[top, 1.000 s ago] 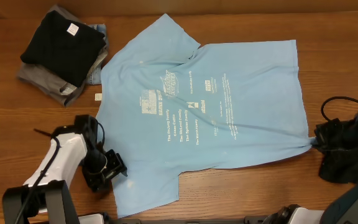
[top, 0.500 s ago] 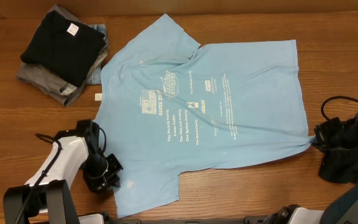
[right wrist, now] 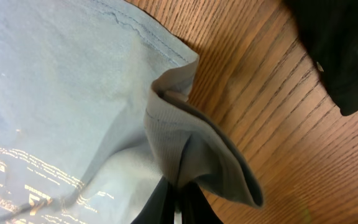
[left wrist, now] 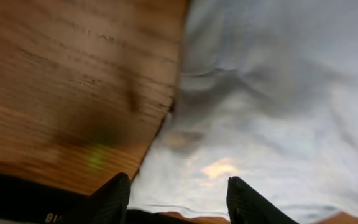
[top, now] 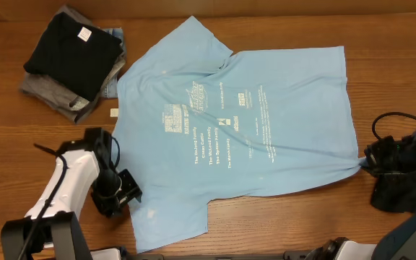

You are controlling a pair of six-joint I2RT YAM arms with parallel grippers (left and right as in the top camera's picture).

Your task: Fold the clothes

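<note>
A light blue t-shirt [top: 251, 123] with white print lies spread flat on the wooden table. My left gripper [top: 128, 193] is open at the shirt's front left edge, its fingers [left wrist: 176, 199] straddling the blue fabric [left wrist: 272, 112] near the hem. My right gripper [top: 367, 162] is shut on the shirt's right edge, with bunched fabric [right wrist: 197, 149] pinched between the fingers [right wrist: 179, 202].
A stack of folded dark and grey clothes [top: 74, 61] sits at the back left. A black garment [top: 396, 195] lies at the right edge by the right arm, also in the right wrist view [right wrist: 347, 43]. A small white tag [top: 114, 112] lies beside the shirt.
My left gripper has shifted a little along the shirt's left edge, first back toward me and then up again. The right gripper and shirt have stayed in place.
</note>
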